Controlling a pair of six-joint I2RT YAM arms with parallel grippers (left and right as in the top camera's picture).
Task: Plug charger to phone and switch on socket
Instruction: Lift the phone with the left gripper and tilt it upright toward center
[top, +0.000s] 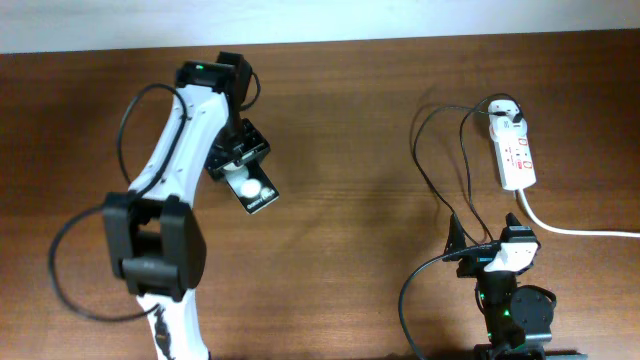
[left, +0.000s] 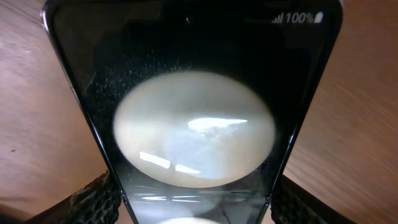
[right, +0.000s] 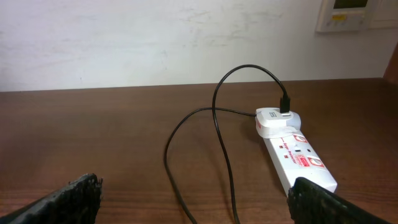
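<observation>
The phone (top: 256, 190) is held above the brown table, left of centre; in the left wrist view its black face with a white circle (left: 193, 134) fills the frame. My left gripper (top: 240, 160) is over its far end, with both fingers against its side edges (left: 194, 208). The socket (top: 518, 155) lies at the far right, also in the right wrist view (right: 297, 158). The charger's adapter (top: 507, 120) (right: 275, 119) sits in the socket's far end. Its thin black cable (top: 438, 175) (right: 219, 134) loops towards my right gripper (top: 480, 250) (right: 196, 199), which is open and empty. The plug tip is hidden.
The socket's thick white cord (top: 585, 229) runs off to the right edge. A pale wall (right: 155, 43) rises behind the table's far edge. The left arm (top: 165, 200) stretches over the table's left side.
</observation>
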